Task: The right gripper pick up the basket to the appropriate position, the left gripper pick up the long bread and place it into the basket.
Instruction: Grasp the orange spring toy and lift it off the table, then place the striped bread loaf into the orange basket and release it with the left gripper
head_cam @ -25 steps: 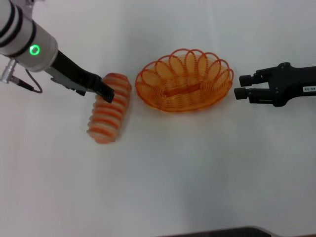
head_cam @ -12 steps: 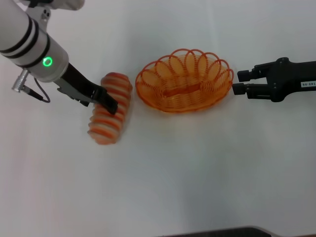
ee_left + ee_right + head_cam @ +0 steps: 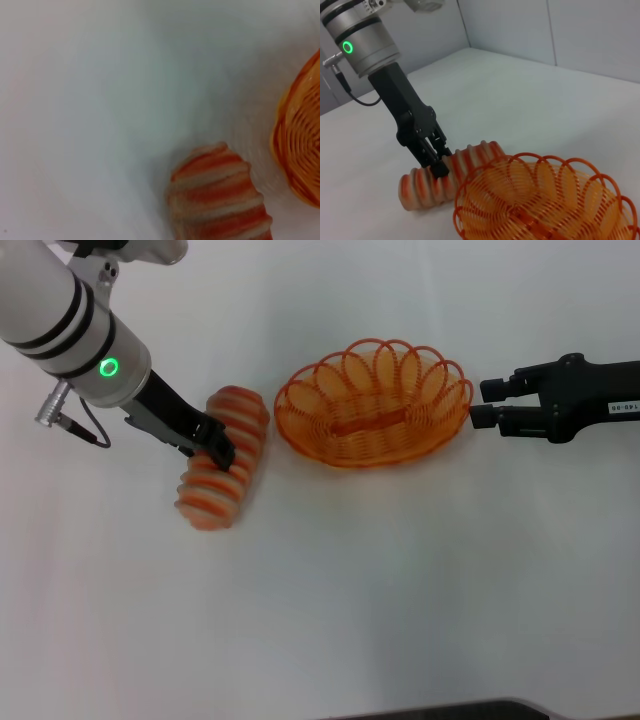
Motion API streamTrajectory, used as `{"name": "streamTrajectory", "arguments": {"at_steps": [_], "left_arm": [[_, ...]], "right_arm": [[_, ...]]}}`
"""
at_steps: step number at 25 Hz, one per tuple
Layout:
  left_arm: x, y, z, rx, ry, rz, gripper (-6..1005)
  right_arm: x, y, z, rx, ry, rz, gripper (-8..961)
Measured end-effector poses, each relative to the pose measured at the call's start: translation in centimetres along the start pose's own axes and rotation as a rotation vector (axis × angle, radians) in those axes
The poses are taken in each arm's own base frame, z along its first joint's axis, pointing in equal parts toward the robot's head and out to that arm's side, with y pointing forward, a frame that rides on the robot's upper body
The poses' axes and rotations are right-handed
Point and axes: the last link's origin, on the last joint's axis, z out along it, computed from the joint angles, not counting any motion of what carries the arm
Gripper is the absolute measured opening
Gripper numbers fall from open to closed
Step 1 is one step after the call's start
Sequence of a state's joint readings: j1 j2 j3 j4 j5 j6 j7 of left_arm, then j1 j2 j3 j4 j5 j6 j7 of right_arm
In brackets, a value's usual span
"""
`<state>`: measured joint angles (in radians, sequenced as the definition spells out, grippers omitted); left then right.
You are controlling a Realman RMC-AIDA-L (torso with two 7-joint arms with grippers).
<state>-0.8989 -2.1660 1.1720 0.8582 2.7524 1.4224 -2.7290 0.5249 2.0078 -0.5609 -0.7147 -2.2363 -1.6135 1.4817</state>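
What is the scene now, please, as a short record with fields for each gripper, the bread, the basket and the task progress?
left gripper: down at the middle of the long bread, fingers on both of its sides
long bread: lying on the white table, beside the basket and apart from it
basket: upright on the table, nothing in it
right gripper: open, level with the basket's rim on the robot's right side, not gripping it
task progress: bread not yet lifted; basket not yet picked up
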Motion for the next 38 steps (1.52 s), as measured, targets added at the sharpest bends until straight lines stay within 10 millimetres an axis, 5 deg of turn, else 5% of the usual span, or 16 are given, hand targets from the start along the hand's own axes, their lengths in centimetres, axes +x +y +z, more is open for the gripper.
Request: {"name": "streamTrajectory", "arguments": {"at_steps": [21, 27, 38], "left_arm": [[2.1, -1.4, -4.3, 0.118, 0.114, 0.132, 322], [5.2, 1.0, -5.7, 0.132, 0.191, 0.318, 269], [7.7, 6.8, -4.5, -0.034, 0.192, 0.708, 199]], "right_arm": [[-0.1, -0.2, -0.4, 0.019, -0.032, 0.019, 436], [0.3, -0.3, -0.7, 0.035, -0.069, 0.070, 436], [1.7, 0.1, -1.1, 0.044, -0.093, 0.128, 437]]}}
